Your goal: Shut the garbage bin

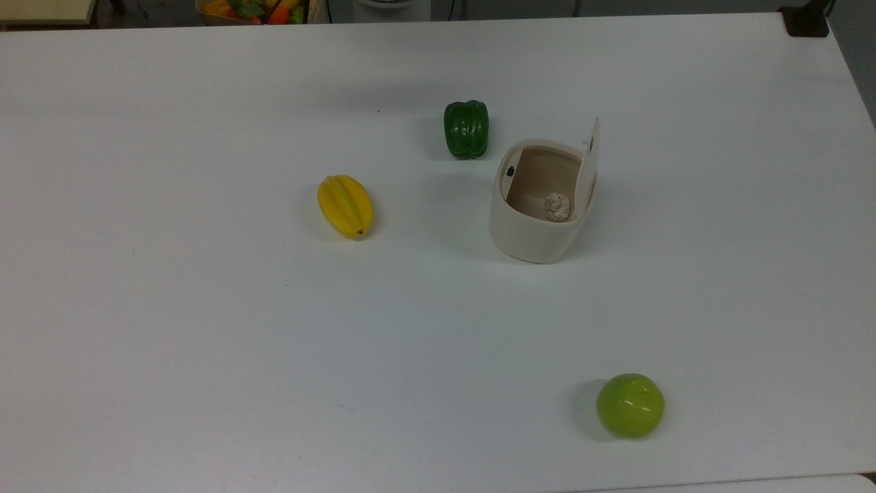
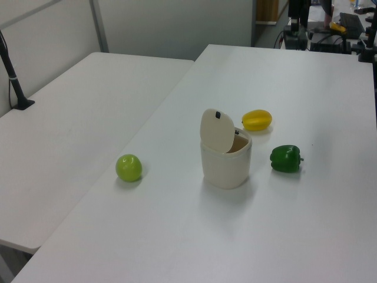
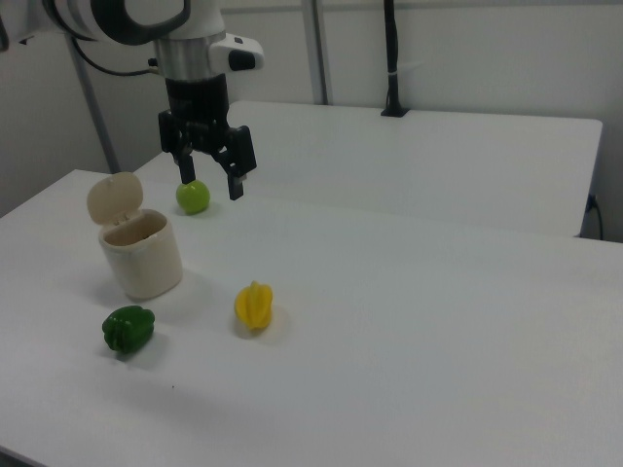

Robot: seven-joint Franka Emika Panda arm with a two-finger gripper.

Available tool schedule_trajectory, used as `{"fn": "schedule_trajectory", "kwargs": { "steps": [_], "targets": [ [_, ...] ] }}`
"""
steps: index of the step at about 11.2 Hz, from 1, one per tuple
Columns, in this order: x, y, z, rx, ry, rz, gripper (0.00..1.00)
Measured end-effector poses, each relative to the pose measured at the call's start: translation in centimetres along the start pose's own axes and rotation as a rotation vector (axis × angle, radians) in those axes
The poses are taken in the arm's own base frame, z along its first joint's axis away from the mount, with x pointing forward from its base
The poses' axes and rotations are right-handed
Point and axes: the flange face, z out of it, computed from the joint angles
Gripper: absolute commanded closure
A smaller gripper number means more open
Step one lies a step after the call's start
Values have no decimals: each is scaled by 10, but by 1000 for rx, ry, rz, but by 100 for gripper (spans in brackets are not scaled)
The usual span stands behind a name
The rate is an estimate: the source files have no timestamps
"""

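On the table (image 1: 205, 342), the garbage bin (image 1: 537, 233) stands upright, lid raised.

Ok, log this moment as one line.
garbage bin: lid up | gripper: open, raised, holding nothing | task: not yet done

- We can read no text, label, brand, number or sign in any of the three views.
- The garbage bin (image 1: 540, 205) bears no readable marking on its wall or its lid (image 2: 217, 130); we see just a small dark spot on each.
- The gripper (image 3: 209, 179) and the arm above it carry no lettering that we can make out.
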Motion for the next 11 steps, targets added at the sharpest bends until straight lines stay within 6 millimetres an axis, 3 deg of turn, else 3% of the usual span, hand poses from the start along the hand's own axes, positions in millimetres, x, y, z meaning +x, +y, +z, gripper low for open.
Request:
{"fn": "schedule_trajectory", "kwargs": {
  "steps": [5, 11],
  "targets": [
    [9, -18, 17, -4, -31, -15, 0],
    [11, -17, 19, -5, -35, -5, 0]
  ]
}}
